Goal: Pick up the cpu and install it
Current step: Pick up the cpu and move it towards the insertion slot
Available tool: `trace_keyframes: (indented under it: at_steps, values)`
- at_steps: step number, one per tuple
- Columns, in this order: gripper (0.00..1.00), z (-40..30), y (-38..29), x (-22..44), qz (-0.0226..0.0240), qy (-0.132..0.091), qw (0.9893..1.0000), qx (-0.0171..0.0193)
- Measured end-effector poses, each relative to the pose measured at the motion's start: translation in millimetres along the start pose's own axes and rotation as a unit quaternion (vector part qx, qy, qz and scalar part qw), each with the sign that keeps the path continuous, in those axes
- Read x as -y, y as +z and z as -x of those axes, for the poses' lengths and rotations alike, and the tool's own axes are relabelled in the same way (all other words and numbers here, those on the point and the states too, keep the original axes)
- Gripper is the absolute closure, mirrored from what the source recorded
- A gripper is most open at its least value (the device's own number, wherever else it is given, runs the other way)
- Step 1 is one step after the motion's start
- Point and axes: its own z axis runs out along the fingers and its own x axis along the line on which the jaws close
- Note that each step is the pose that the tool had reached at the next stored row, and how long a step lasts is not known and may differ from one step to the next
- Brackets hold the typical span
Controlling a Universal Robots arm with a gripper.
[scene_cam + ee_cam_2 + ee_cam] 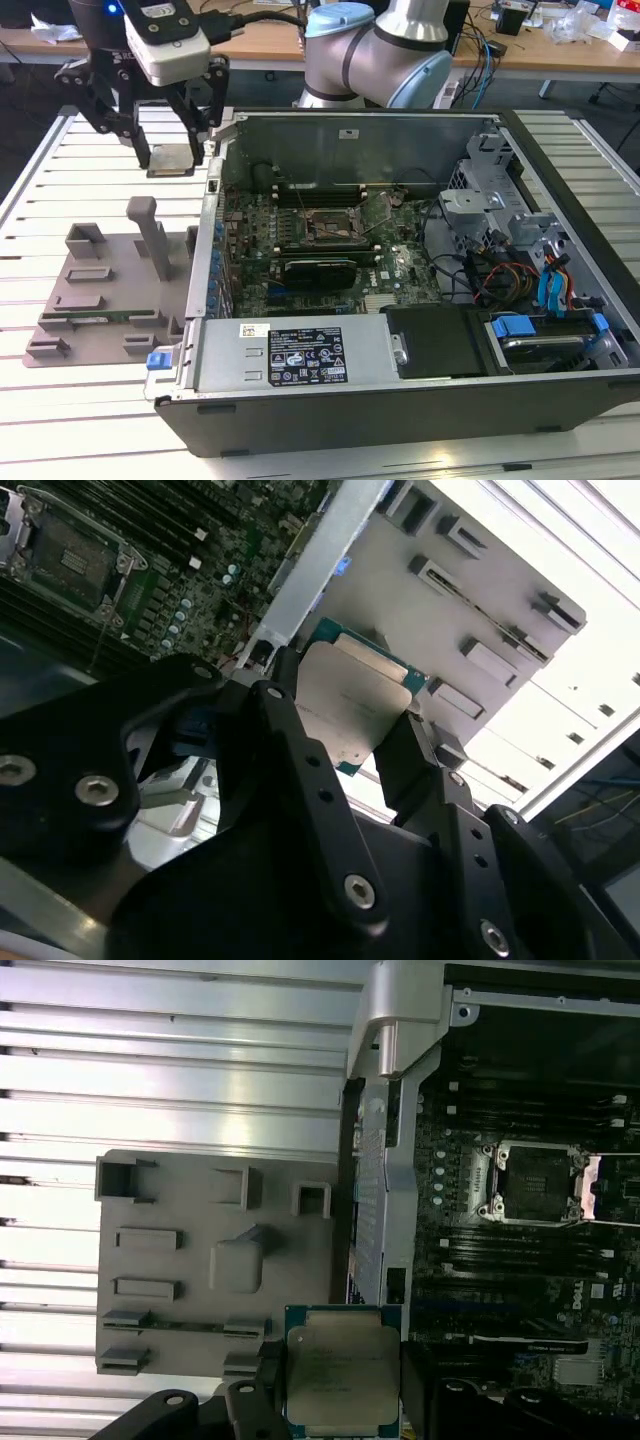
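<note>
The cpu [174, 161], a flat square chip with a silver-grey top and a green edge, hangs in the air over the slatted table, just off the computer case's wall on the exterior view's left. My gripper [178, 156] is shut on it, one black finger on each side. Both wrist views show the cpu [352, 708] [343, 1368] clamped between the fingers [286, 720] [268, 1358]. The motherboard's socket [330, 226] [68, 552] [535, 1182] lies open inside the case, some way from the chip.
A grey plastic holder tray [100, 290] [200, 1260] with upright posts lies on the table below and beside the gripper. The open computer case [350, 116] has raised walls, drive cages and cables on the exterior view's right. The arm's body [380, 45] stands behind the case.
</note>
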Motion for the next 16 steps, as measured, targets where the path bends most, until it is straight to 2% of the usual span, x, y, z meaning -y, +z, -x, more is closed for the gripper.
trace_keyframes:
  at_steps: [8, 11, 16]
  values:
    - [0.45, 15.2, 0.5, 0.9, 0.0, 0.0, 1.0, -0.0001]
    - [0.45, 24.3, 0.8, 1.5, 0.0, 0.0, 1.0, -0.0002]
    - [0.45, 33.1, 1.1, 2.0, 0.0, 0.0, 1.0, -0.0003]
